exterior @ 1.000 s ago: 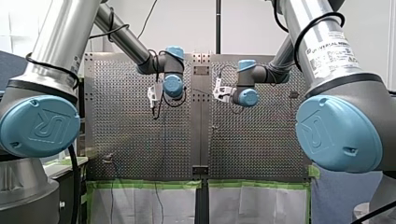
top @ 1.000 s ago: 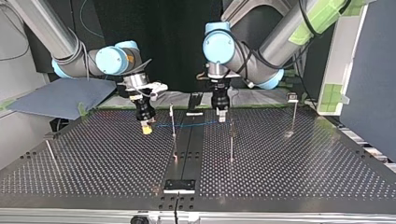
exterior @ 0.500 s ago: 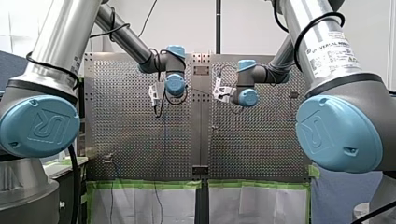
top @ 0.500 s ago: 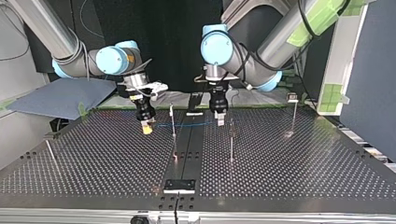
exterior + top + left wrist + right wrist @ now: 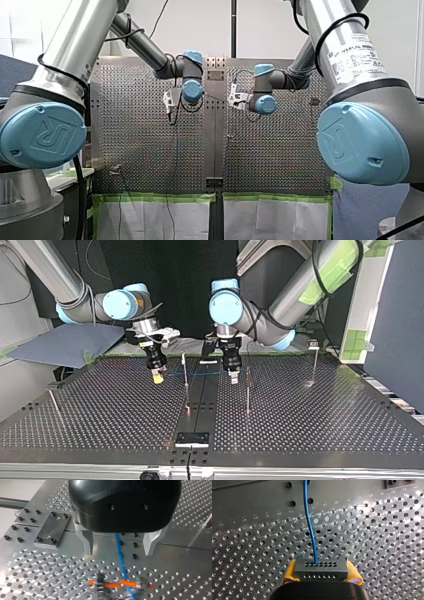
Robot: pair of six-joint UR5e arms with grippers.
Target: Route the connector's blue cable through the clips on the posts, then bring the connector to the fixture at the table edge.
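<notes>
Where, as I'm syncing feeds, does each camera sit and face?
Front view: behind and above, looking over the table; left arm, right arm show.
Top view: across the table, facing the arms; left gripper, right gripper.
Left wrist view: on my left wrist, looking down past its open fingers.
Right wrist view: on my right wrist, looking over the held connector.
Shared: the blue cable, in top and both wrist views.

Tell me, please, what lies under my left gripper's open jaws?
The thin blue cable runs between them, untouched, over the perforated metal table toward a blurred orange part. The black left gripper housing hides the cable's further run.
</notes>
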